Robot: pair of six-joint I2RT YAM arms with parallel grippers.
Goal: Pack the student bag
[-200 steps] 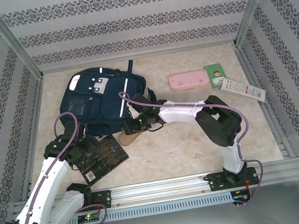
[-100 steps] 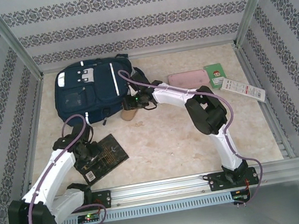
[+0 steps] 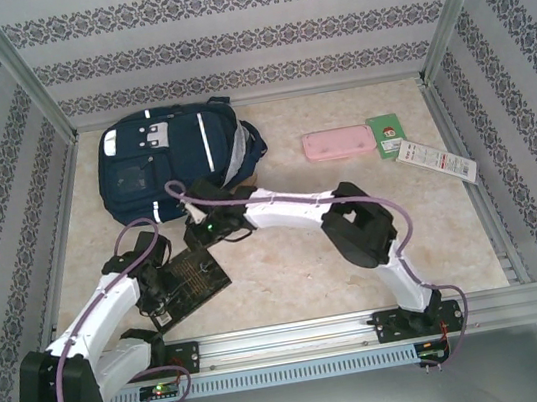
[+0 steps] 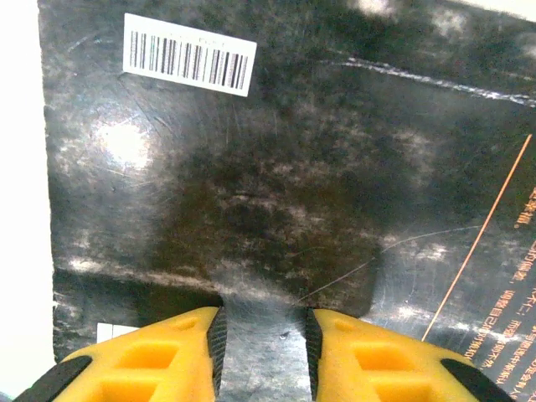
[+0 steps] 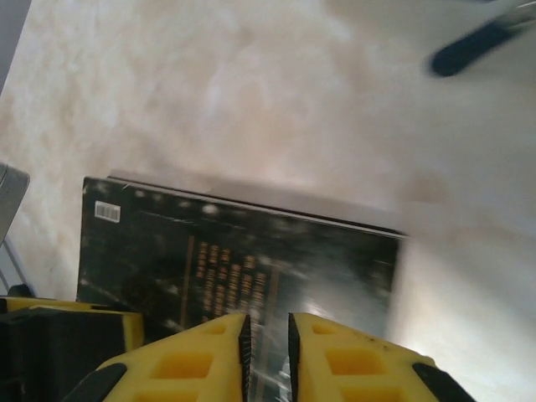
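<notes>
Wallpapered booth, beige table (image 3: 310, 276). Bag (image 3: 157, 162) lay flat at the back left, front pockets up; I could see an open mouth on its right side, so whatever got lifted had somewhere to go. Black book (image 3: 198, 272) lay flat near the left base, well short of the bag. Left gripper (image 4: 264, 322) sat low on the glossy cover, jaws a narrow way apart with cover showing between them; couldn't tell if it pinched an edge or just pressed down. Right gripper (image 5: 266, 322) hovered at the book's far edge, jaws nearly together, thin empty slit. Main risk, as I judged it: two grippers crowding one thin book, so fingers could clash or one could shove it out from under the other. Flat book on a hard top gives little to bite, and the slick cover could slip. Right arm also stretched across between book and bag, blocking the straight route. Pencil case (image 3: 339, 143), green card (image 3: 388, 133) and white leaflet (image 3: 436, 161) waited at the back right, well clear.
</notes>
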